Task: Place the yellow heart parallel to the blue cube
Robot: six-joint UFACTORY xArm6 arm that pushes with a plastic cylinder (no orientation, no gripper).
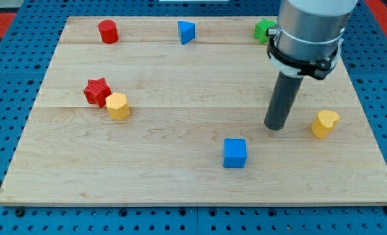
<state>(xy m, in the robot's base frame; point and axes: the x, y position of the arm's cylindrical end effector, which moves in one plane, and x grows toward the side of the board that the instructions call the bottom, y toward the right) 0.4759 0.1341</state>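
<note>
The yellow heart [324, 123] lies near the board's right edge. The blue cube [234, 153] sits below the board's centre, to the heart's left and a little lower. My tip [274, 126] rests on the board between them, left of the heart with a gap, and up and right of the cube. It touches neither block.
A red star [96, 91] touches a yellow hexagonal block [117, 106] at the view's left. A red cylinder [108, 31], a blue triangular block [186, 31] and a green block [265, 30], partly behind the arm, line the top edge of the wooden board [180, 183].
</note>
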